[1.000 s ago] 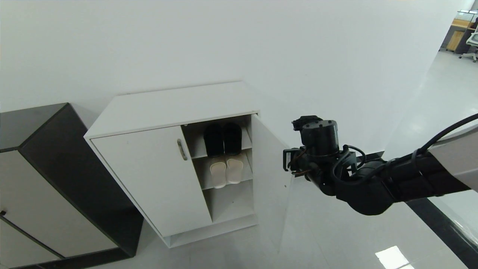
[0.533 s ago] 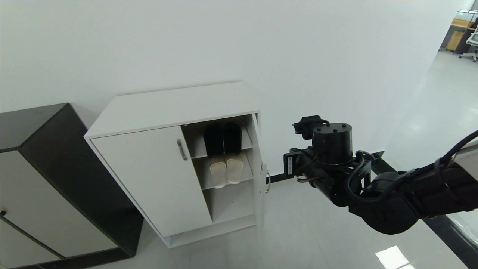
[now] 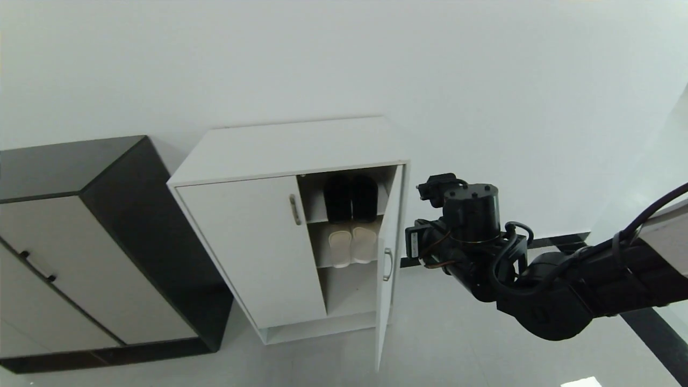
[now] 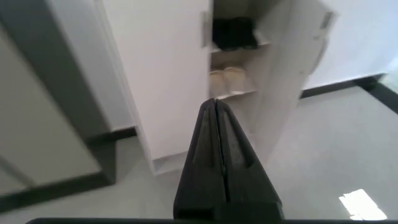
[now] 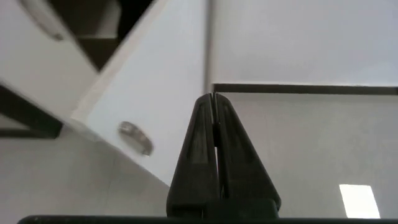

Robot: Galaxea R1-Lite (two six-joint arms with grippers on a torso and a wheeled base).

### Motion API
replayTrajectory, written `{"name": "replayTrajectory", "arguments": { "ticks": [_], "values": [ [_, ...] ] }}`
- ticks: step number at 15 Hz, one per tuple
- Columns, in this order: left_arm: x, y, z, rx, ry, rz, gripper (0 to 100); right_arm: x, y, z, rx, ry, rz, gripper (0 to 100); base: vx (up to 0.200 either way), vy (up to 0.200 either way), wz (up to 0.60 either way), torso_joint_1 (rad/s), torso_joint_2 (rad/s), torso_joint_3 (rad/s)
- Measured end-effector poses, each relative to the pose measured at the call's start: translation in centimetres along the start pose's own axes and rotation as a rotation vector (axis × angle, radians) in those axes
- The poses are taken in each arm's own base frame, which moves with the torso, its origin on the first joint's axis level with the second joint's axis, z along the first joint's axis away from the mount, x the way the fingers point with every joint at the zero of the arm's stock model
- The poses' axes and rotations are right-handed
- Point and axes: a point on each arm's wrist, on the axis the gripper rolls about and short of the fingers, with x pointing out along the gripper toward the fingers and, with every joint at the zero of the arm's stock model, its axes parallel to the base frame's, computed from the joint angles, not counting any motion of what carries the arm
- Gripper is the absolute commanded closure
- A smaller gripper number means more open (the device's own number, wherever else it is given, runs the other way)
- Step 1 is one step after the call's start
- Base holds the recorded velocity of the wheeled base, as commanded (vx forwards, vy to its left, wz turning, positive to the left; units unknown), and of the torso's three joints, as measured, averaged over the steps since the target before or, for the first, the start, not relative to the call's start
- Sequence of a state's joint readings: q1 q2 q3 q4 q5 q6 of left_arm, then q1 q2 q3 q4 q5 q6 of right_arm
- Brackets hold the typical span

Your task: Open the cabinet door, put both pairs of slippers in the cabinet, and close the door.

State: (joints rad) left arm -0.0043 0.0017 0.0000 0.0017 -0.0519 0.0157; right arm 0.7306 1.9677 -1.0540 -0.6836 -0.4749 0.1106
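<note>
The white cabinet (image 3: 285,148) stands against the wall with its left door shut and its right door (image 3: 388,269) partly open, the handle (image 3: 386,264) facing out. Black slippers (image 3: 350,198) lie on the top shelf and white slippers (image 3: 352,244) on the shelf below. My right arm (image 3: 473,236) hangs just right of the door's outer face. My right gripper (image 5: 214,102) is shut and empty, close to the door (image 5: 143,99) and its handle (image 5: 137,138). My left gripper (image 4: 216,106) is shut and empty, well back from the cabinet, with both slipper pairs (image 4: 231,34) beyond it.
A black and grey cabinet (image 3: 80,215) stands to the left of the white one. A dark skirting strip (image 3: 559,239) runs along the wall's foot. Grey floor (image 3: 457,344) lies open in front of the cabinet.
The right door has swung from wide open to partly shut, with my right arm following its outer side. The head camera has turned, so the whole scene sits further right.
</note>
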Motion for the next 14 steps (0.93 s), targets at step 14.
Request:
{"name": "replayTrajectory", "arguments": {
  "ticks": [14],
  "values": [
    [0.0,0.0,0.0,0.0,0.0,0.0,100,1.4,-2.6,-2.4,-0.083,0.021,0.016,100,0.0,0.0,0.0,0.0,0.0,0.0]
  ]
}}
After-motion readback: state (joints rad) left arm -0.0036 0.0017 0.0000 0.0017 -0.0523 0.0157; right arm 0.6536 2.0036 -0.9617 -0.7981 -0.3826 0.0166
